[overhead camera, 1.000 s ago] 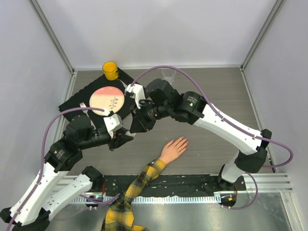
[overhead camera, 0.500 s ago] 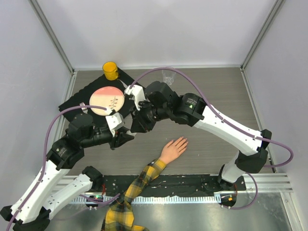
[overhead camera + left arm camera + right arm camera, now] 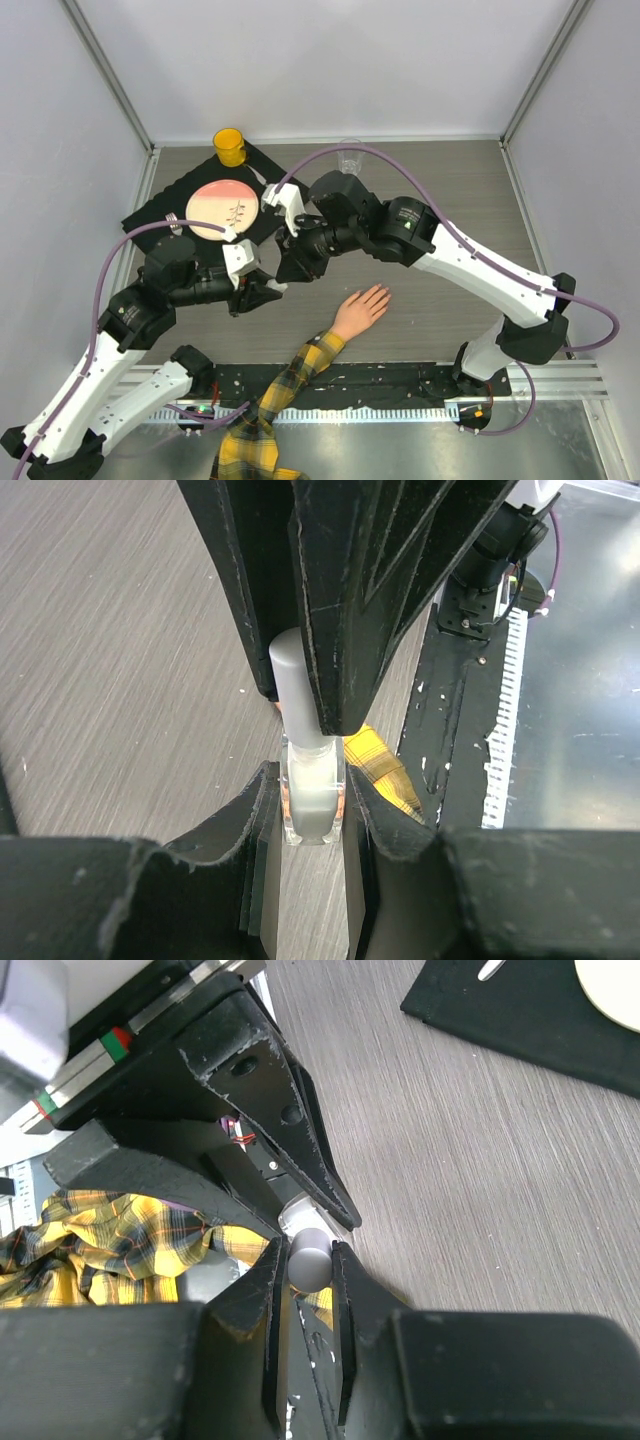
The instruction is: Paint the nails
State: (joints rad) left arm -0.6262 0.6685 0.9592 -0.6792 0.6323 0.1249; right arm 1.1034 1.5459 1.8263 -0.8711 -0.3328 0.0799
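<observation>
Currently: nearest the bases, the yellow-black plaid sleeve point(image 3: 290, 375) runs up from the table edge to the mannequin hand point(image 3: 358, 312), which lies flat with fingers spread toward the far right. The nails point(image 3: 383, 292) are at those fingertips, too small to tell whether any carry polish. The hand is uncovered, so my read is it's laid out for brush access.

Just left of the hand, both arms meet tip to tip. Left gripper point(image 3: 264, 290) is clenched on the clear glass body of the nail polish bottle point(image 3: 313, 802). Right gripper point(image 3: 290, 262) comes in from the far side and is clamped on the bottle's pale grey cap point(image 3: 309, 1260). One claw anchors, the other takes the cap, so this looks like the unscrew step. The cap sits on the neck and no brush is visible. Bottle tilt: can't tell. Task looks early.

Farther back: black mat point(image 3: 160, 222) with a pink plate point(image 3: 205, 203), a yellow cup point(image 3: 230, 147) at its corner, and a clear glass point(image 3: 349, 158) near the back wall. All are well apart from the bottle.
</observation>
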